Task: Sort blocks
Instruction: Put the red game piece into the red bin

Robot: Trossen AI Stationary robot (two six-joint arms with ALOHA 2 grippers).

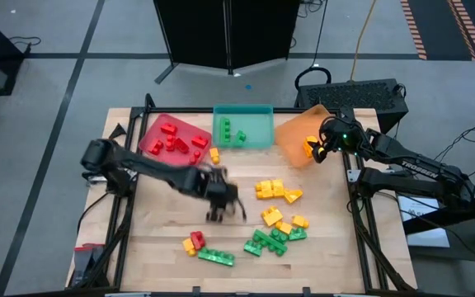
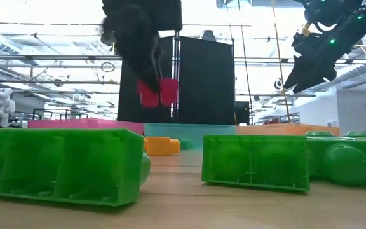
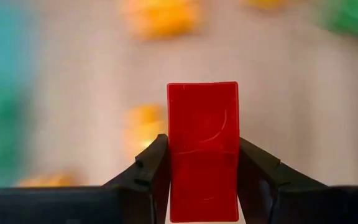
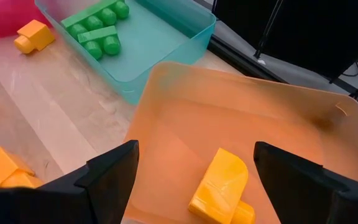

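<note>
My left gripper hangs over the middle of the table, shut on a red block, which also shows in the low view. My right gripper is open above the orange tray, where one yellow block lies on the floor of the tray. Red blocks lie in the red tray and green blocks in the teal tray. Loose yellow blocks and green blocks lie on the table. My left gripper pinches the red block by its two long sides, one finger on each side. The fingers come from above, pointing down. The block is lifted clear of the table, its far end sticking out past the fingertips.
A single yellow block lies in front of the trays. A long green block and a red-and-yellow pair sit near the table's near edge. Bare wood spreads left of my left gripper. Big green blocks fill the low view's foreground.
</note>
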